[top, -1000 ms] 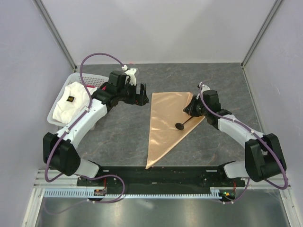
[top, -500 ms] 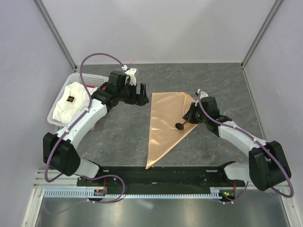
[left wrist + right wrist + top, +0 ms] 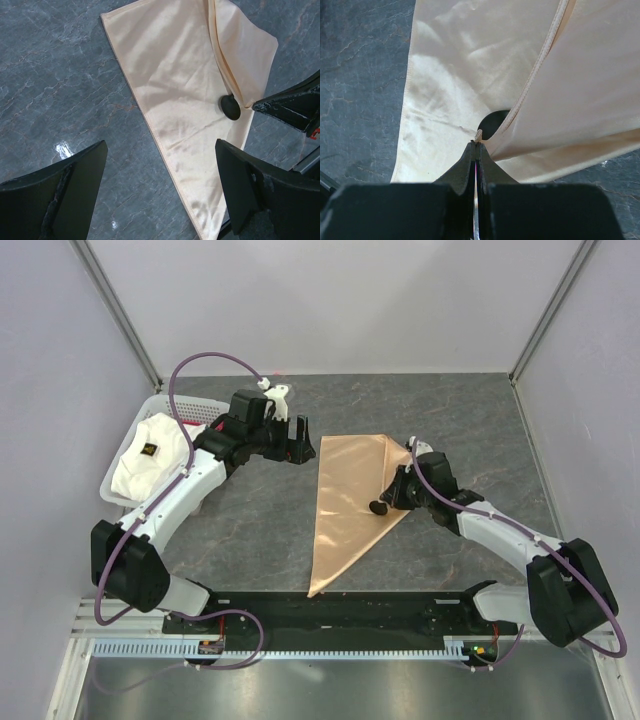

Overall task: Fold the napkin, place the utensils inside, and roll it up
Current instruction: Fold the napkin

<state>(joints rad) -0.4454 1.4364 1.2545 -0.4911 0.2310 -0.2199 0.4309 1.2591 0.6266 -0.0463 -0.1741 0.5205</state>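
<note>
Grey marble table (image 3: pixel 480 420), white enclosure walls. Peach napkin (image 3: pixel 345 490) lies mid-table as a folded triangle. Right gripper (image 3: pixel 476 145), jaws pressed together, pinches the napkin's hem and holds a flap over the black spoon (image 3: pixel 230 107); only the spoon's round head shows. Left gripper (image 3: pixel 161 170) hovers spread wide near the napkin's far-left corner. Basket (image 3: pixel 160 402) at left holds a white cloth (image 3: pixel 150 455).

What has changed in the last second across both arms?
The right end effector, shut on a corner of the shiny peach-tan cloth napkin, moved left and slightly nearer the bases, dragging that flap over the small black spoon; its handle is now covered, only the rounded head shows. Unchanged: the left end effector, open beside the napkin's far corner.
</note>
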